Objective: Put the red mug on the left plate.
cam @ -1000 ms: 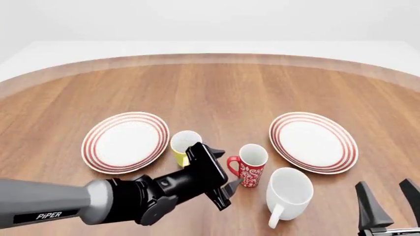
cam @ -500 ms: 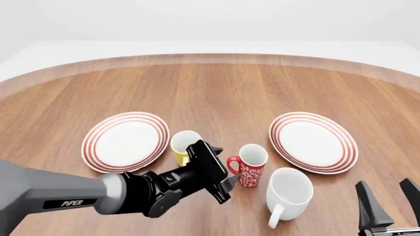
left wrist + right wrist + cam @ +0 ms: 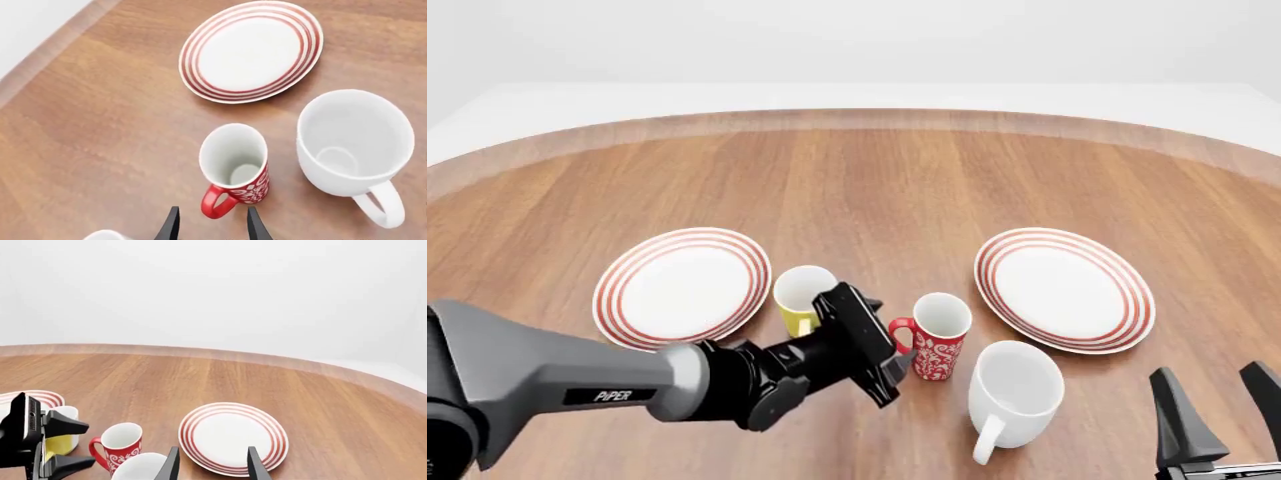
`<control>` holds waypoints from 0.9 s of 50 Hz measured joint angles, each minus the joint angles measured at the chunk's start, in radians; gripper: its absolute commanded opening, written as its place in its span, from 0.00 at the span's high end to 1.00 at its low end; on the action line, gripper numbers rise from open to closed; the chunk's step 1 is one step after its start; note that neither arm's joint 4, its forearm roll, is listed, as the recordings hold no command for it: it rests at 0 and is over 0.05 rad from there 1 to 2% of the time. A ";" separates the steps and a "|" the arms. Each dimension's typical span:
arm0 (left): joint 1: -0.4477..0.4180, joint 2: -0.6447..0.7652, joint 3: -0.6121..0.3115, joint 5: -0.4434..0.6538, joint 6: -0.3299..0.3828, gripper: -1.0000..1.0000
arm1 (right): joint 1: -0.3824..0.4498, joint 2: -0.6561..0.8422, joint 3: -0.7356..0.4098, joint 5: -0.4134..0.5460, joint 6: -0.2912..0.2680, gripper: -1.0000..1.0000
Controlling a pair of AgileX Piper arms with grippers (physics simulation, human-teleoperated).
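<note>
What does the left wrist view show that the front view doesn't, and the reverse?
Only the left wrist view: the left gripper open, its fingers either side of the red mug's handle, not yet touching it. Only the front view: the left plate and most of the yellow mug. Both: the red mug, white mug and right plate.

The left arm (image 3: 547, 375) is a smooth grey tube printed with black "PIPER" lettering, ending in a glossy black wrist of rounded joints. Ahead of the wrist sits a flat black block carrying the left gripper (image 3: 892, 350), with slim, pointed black fingers (image 3: 171, 227). The right gripper (image 3: 1217, 415) has matching tapered black fingers on a black base.
</note>
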 measured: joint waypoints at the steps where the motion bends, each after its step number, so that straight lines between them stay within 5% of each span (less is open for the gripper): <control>1: -0.001 0.000 0.001 0.000 -0.001 0.00 | 0.000 0.000 0.000 0.000 0.000 0.00; 45: -0.009 0.063 -0.046 0.028 -0.027 0.00 | 0.002 0.000 -0.005 -0.006 -0.005 0.00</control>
